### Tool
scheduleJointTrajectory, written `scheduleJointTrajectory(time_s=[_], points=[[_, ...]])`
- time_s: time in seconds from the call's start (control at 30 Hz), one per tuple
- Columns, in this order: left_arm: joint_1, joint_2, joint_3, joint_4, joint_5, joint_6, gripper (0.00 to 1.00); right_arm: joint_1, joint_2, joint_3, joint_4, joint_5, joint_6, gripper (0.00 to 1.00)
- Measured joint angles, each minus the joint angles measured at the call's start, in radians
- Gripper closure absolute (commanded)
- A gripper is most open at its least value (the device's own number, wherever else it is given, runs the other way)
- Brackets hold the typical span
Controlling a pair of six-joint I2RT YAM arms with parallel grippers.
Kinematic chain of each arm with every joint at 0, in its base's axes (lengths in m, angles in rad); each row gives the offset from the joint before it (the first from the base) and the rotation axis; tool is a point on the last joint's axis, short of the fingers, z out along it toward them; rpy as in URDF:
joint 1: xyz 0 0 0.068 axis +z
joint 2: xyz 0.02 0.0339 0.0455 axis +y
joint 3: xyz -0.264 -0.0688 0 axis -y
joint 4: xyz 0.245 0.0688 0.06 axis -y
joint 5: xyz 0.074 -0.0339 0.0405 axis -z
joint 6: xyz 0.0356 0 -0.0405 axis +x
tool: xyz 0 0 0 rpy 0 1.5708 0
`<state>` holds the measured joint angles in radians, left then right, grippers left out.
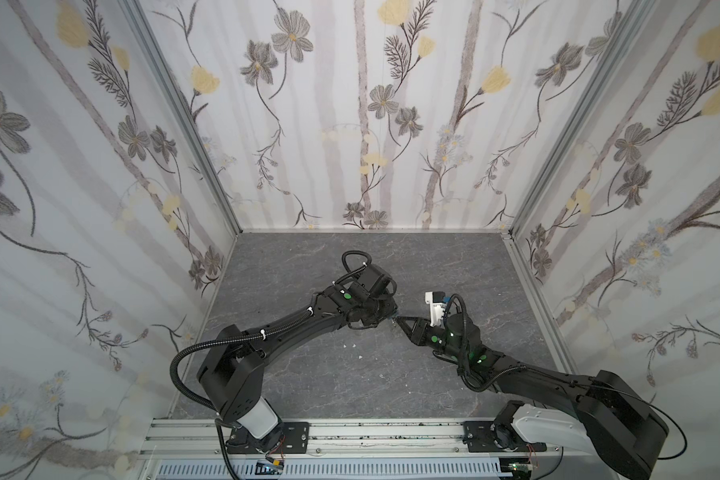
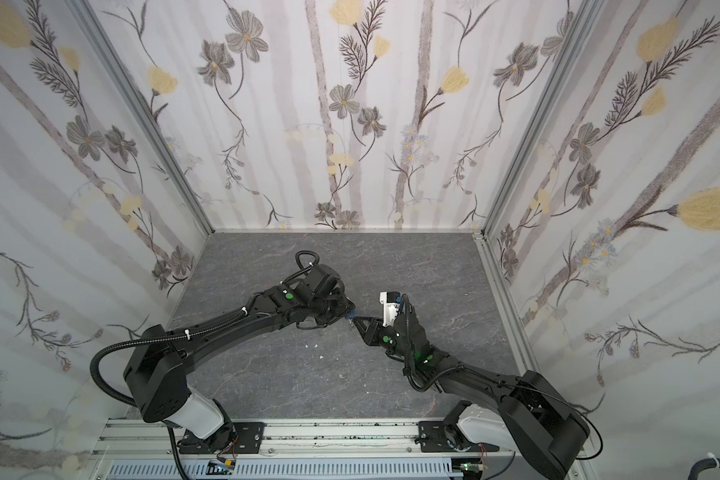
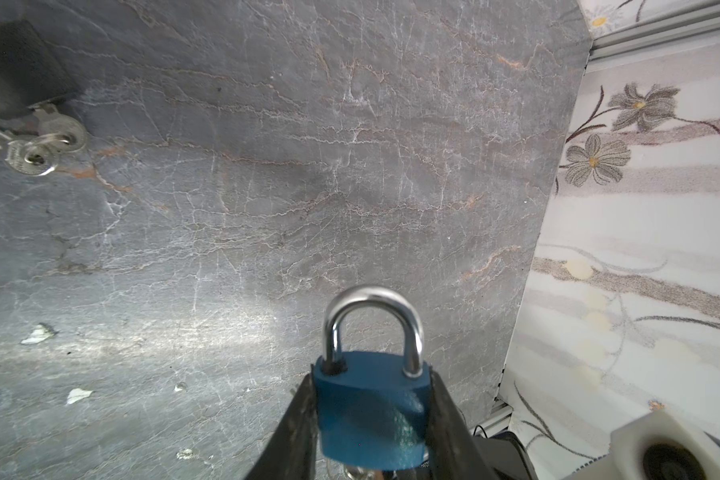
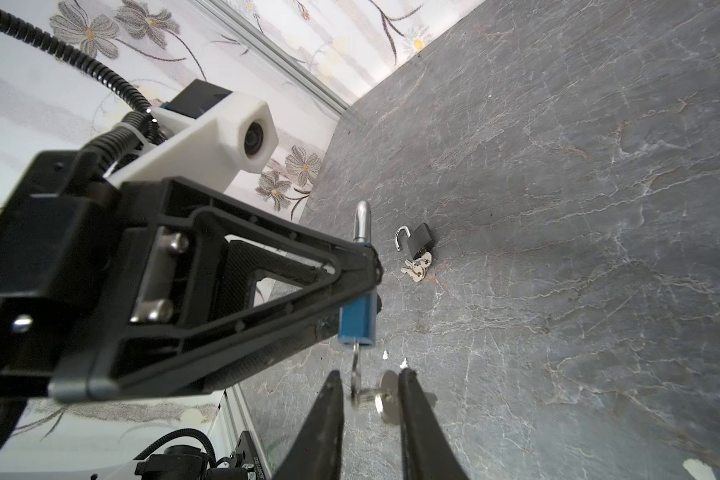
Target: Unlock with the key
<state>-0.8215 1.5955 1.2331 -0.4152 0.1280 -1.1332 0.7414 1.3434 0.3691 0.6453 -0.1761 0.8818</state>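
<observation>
My left gripper (image 3: pixel 371 386) is shut on a blue padlock (image 3: pixel 371 411), its fingers pressing on both sides of the body. The silver shackle (image 3: pixel 373 324) sticks out past the fingertips. A silver key (image 4: pixel 355 359) is stuck in the bottom of the blue padlock (image 4: pixel 358 320), and a ring with a second key (image 4: pixel 387 395) hangs from it. My right gripper (image 4: pixel 370 374) stands open around these keys, with a gap beside the inserted key. In both top views the two grippers meet tip to tip over the middle of the table, left gripper (image 1: pixel 387 311) and right gripper (image 2: pixel 356 322).
A black padlock (image 4: pixel 418 243) with its shackle swung open lies on the grey stone table (image 4: pixel 578 208), its own keys (image 4: pixel 417 266) beside it. Small white chips (image 1: pixel 352 345) dot the table nearer the front. Flowered walls close off three sides, and a metal rail (image 1: pixel 350 432) runs along the front.
</observation>
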Motion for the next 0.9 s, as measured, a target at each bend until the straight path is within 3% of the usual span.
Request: scheduleJointTrajectory(time_s=[0.27,0.5,0.67,0.9], points=[[0.000,-0.007,-0.005,0.004,0.001,0.000,0.91,0.000,0.024,0.003,0.034,-0.007,0.018,0.74],[0.000,-0.015,-0.014,0.027,0.005,0.000,0.91,0.000,0.075,0.017,0.091,-0.046,0.034,0.85],[0.002,-0.026,-0.026,0.032,0.002,0.000,0.92,-0.001,0.098,0.019,0.128,-0.054,0.053,1.00],[0.003,-0.051,-0.069,0.092,0.003,0.000,0.98,-0.010,0.108,0.012,0.165,-0.074,0.079,1.00]])
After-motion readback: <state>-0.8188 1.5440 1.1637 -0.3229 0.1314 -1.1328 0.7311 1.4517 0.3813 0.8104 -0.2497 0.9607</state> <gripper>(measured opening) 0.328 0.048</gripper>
